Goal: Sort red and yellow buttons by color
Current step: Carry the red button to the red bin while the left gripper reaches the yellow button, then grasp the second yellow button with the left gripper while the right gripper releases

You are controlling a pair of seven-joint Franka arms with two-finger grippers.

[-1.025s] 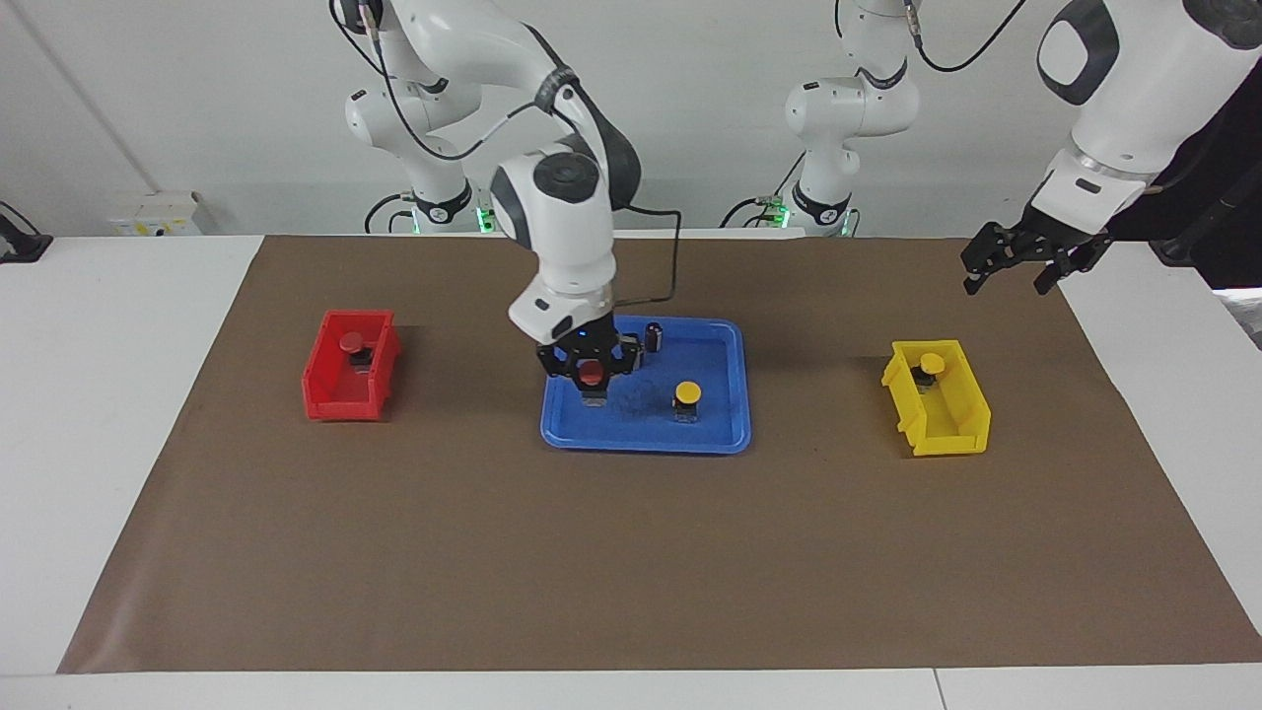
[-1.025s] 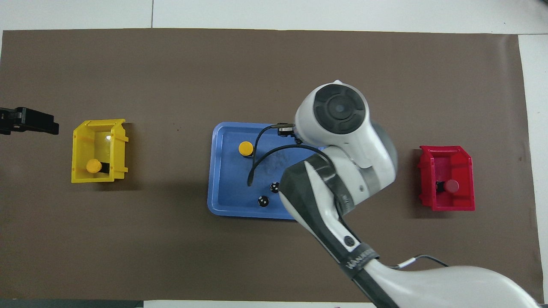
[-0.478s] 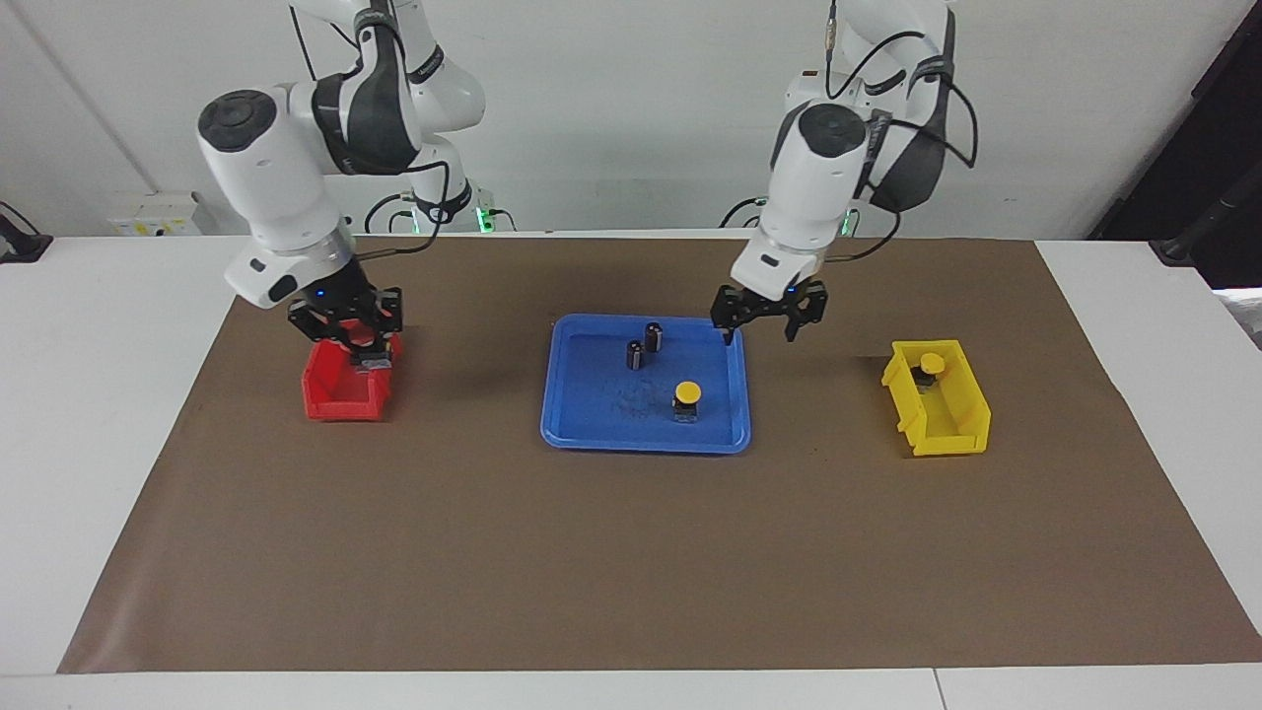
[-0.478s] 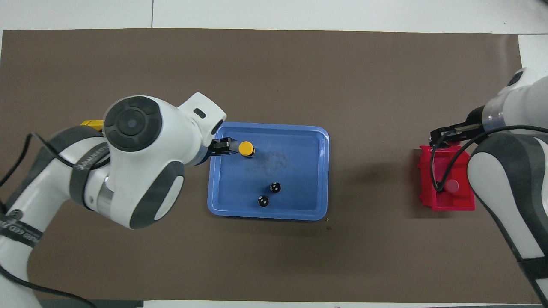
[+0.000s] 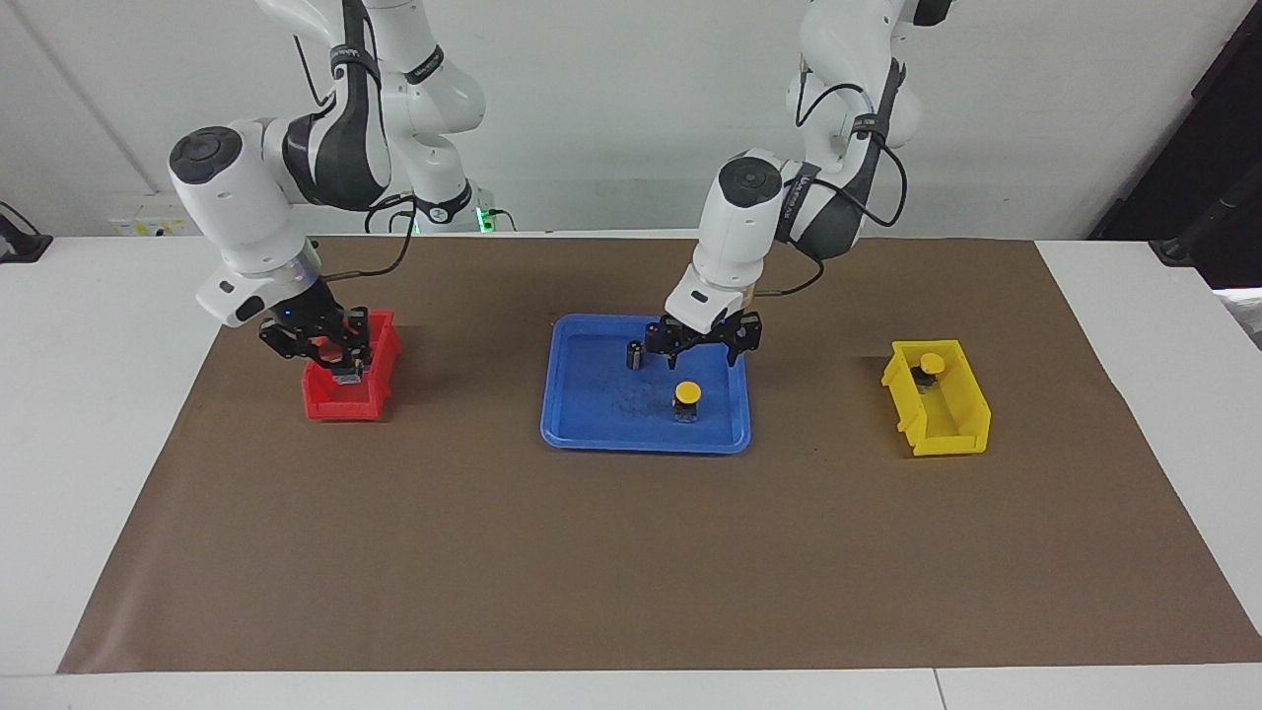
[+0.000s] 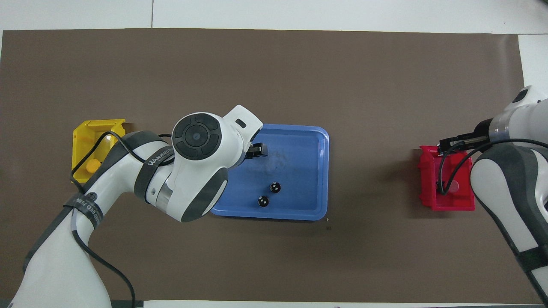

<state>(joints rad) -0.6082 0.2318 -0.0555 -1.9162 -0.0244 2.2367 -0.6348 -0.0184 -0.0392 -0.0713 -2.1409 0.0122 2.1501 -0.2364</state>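
On the counter, centre: blue tray on the brown mat.
Tray contents: one yellow button upright on its dark base, toward the left arm's end; two small dark cylinders nearer to the robots.
Left gripper: above the tray, over the yellow button, jaws spread wide, nothing between them; not touching the button.
Yellow bin: toward the left arm's end of the counter; a second yellow button lies in its end nearer to the robots.
Red bin: toward the right arm's end of the counter.
Right gripper: above the red bin, fingertips clenched on a red button whose grey base shows below them.
Other red button: in the red bin, seen from overhead partly under the right arm's cable.
Red bin interior, facing view: largely hidden by the right gripper.
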